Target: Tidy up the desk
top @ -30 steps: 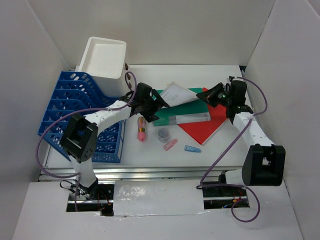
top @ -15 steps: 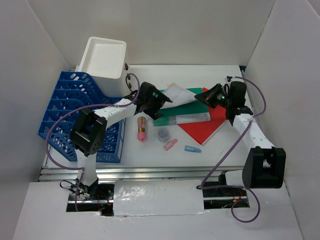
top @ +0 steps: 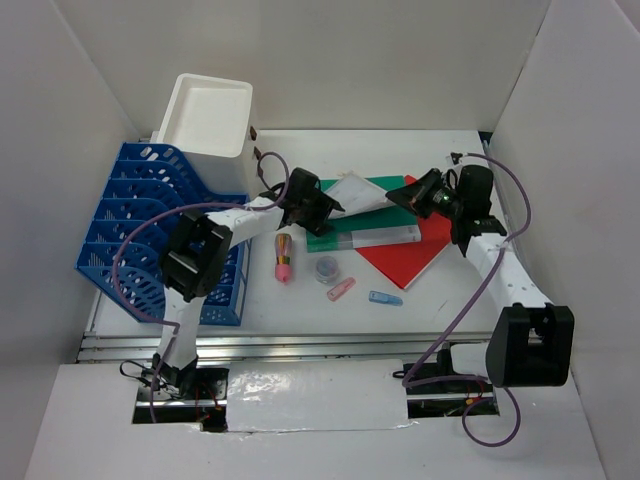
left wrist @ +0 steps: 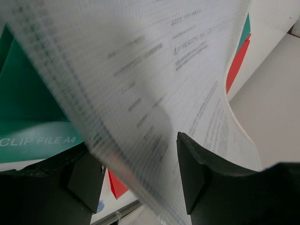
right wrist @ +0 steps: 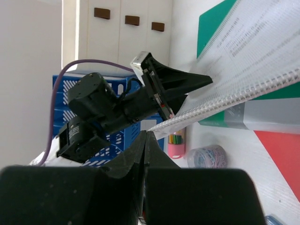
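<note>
Left gripper (left wrist: 140, 180) stands partly open, black fingers (left wrist: 192, 168) straddling a white printed paper sheet (left wrist: 154, 70) without clamping it; right gripper (right wrist: 145, 137), facing it across the sheet, is pressed closed on the sheet's edge, holding it up.

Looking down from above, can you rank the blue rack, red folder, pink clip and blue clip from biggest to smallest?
1. blue rack
2. red folder, though the green file covers part of it
3. pink clip and blue clip: both tiny and look alike, so I won't rank them.
</note>
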Robot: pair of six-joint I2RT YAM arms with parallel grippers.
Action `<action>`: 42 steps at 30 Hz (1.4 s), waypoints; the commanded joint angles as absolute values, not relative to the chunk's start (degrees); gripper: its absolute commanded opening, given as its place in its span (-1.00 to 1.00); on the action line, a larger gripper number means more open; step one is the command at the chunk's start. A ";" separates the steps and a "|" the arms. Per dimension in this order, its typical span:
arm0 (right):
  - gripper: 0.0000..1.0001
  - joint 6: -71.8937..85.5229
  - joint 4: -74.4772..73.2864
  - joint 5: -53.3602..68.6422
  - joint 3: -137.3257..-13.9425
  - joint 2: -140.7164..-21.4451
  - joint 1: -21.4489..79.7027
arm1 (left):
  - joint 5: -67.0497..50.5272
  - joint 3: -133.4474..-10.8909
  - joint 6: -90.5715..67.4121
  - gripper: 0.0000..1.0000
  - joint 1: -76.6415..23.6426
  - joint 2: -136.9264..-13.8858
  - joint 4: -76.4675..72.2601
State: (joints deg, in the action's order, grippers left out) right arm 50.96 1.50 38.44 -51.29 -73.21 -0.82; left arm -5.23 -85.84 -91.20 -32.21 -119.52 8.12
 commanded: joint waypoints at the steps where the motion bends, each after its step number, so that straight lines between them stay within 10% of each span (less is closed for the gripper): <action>1: -1.00 51.24 6.06 40.95 -51.50 -70.58 -0.26 | -5.28 -87.10 -92.64 0.36 -33.13 -118.65 4.92; 9: -0.91 51.77 8.01 44.65 -49.92 -68.03 -0.26 | -5.02 -93.24 -88.96 -1.00 -33.57 -120.24 7.01; 10: -0.74 51.33 7.56 45.61 -50.01 -66.81 -0.26 | -4.23 -95.25 -87.99 -1.00 -33.66 -119.19 7.73; 13: 0.58 48.88 4.67 45.45 -50.01 -62.86 -0.26 | -0.71 -99.56 -82.81 -1.00 -33.84 -116.38 9.31; 15: 0.99 47.21 0.03 43.87 -50.45 -60.48 -0.26 | -0.26 -102.64 -78.34 -1.00 -33.75 -114.97 9.14; 24: 1.00 39.12 -19.76 20.33 -54.31 -44.14 -0.26 | -10.79 -122.32 -51.28 -1.00 -31.74 -111.98 9.58; 28: 0.99 37.01 -20.57 14.41 -56.34 -44.64 -0.26 | -33.49 -123.31 -47.11 -1.00 -28.05 -108.73 5.11; 42: 0.99 31.72 22.82 52.36 -51.07 -55.54 -0.26 | -62.65 -106.89 -45.17 -1.00 -23.99 -88.35 -5.62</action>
State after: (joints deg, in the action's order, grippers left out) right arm 31.64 6.37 41.58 -50.26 -55.35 -0.62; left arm -54.26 -108.64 -46.94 -23.83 -92.71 1.15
